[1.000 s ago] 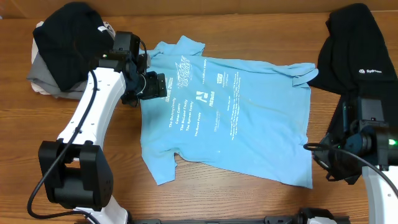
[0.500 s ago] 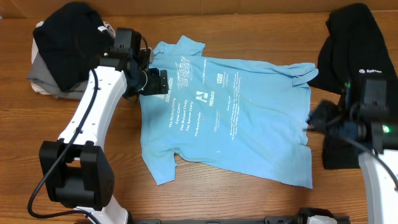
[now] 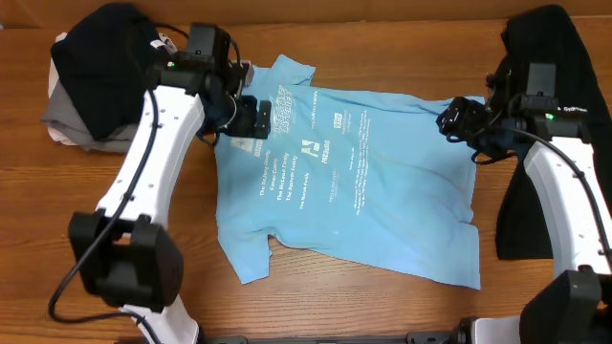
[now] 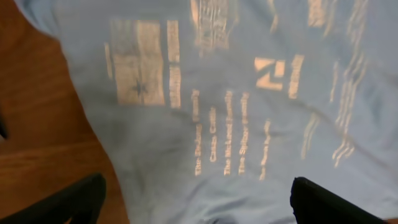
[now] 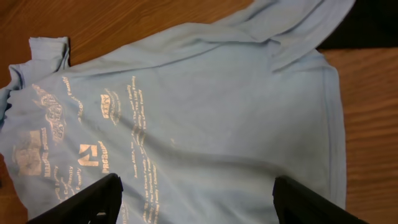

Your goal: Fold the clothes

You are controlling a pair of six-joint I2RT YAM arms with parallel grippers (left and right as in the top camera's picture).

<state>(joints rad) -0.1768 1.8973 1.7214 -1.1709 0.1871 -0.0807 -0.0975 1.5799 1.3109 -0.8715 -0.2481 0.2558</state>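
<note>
A light-blue T-shirt (image 3: 363,191) lies spread across the middle of the wooden bench (image 3: 344,311), its white print facing up.

The left end effector (image 3: 256,117) sits over the shirt's upper-left part, beside the largest block of print, with its jaws set wide apart and nothing between them. In the left wrist view its dark fingers (image 4: 68,202) frame the printed cloth from the bottom corners. They do not touch the fabric.

The right end effector (image 3: 457,119) is at the shirt's upper-right corner, where the cloth is bunched. Its jaws are also spread and hold nothing, and its fingers (image 5: 84,199) stand far apart above the shirt in the right wrist view.

A black garment (image 3: 555,67) with a small white logo lies along the bench's right edge, meeting the shirt's bunched corner and running on under the right arm. At the upper left, a second black garment (image 3: 100,57) rests on grey cloth (image 3: 57,119), near the shirt.
</note>
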